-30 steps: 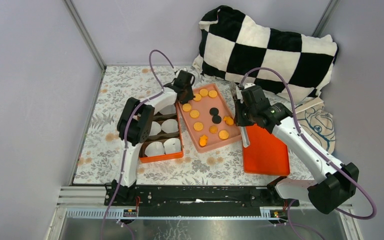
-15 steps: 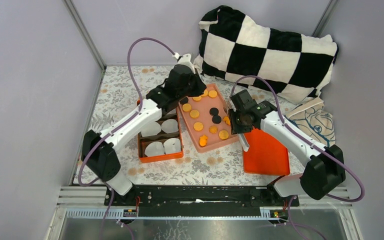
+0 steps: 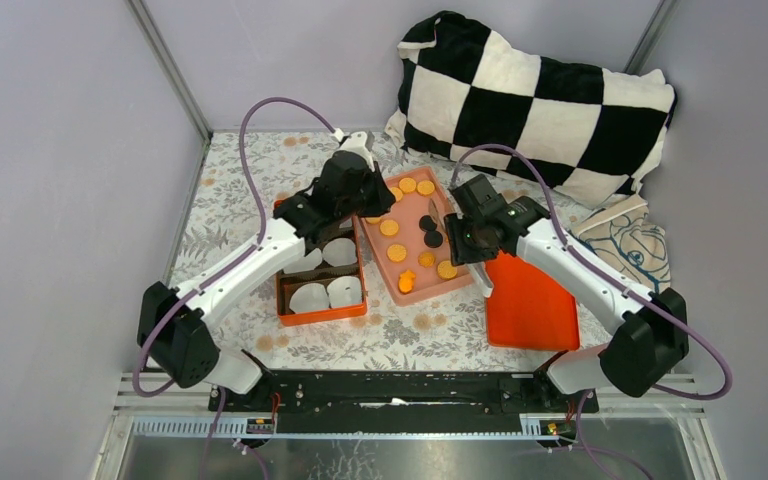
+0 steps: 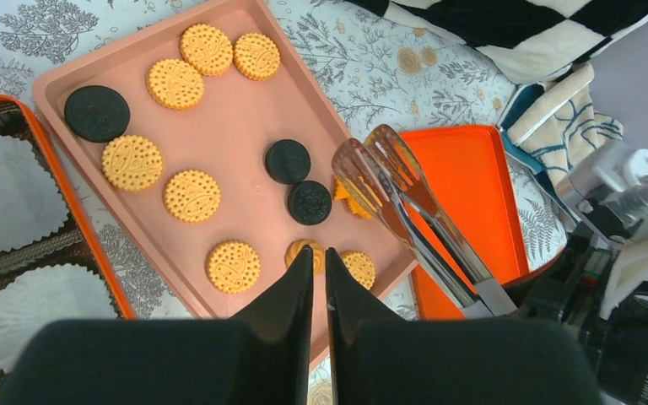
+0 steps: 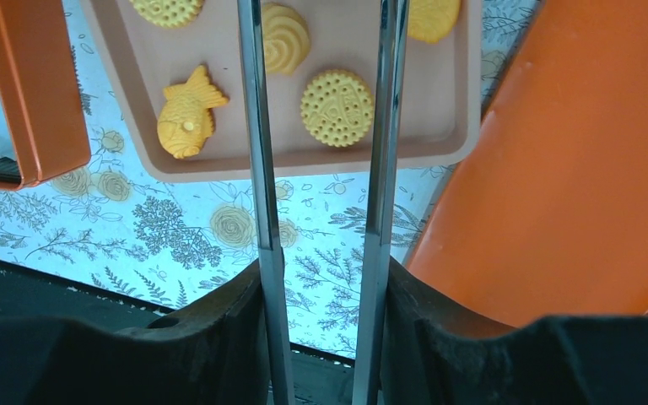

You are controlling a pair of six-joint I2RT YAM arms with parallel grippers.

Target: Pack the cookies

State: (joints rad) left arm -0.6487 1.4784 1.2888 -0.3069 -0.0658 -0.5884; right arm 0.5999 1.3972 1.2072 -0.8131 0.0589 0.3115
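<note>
The cookies (image 3: 389,228) lie on a pink tray (image 3: 438,291): golden round ones (image 4: 191,195), black ones (image 4: 288,160), a fish-shaped one (image 5: 186,118) and a dotted round one (image 5: 337,107). My left gripper (image 4: 320,253) hovers above the tray's far left corner, its jaws almost touching with nothing between them; in the top view the left gripper (image 3: 362,207) is at the tray's left edge. My right gripper (image 5: 321,278) is shut on metal tongs (image 5: 253,126), whose two arms stand spread over the tray's near right end. The tongs' tips (image 4: 388,181) hang above the cookies.
An orange box (image 3: 318,318) with white paper cups (image 3: 310,297) stands left of the tray. A flat orange lid (image 3: 530,300) lies right of it. A checked pillow (image 3: 530,90) and a printed cloth (image 3: 630,245) lie at the back right.
My left arm has swung out and raised its wrist over the tray's edge. The right gripper has moved left toward the tray, and the tongs' arms have spread wider.
</note>
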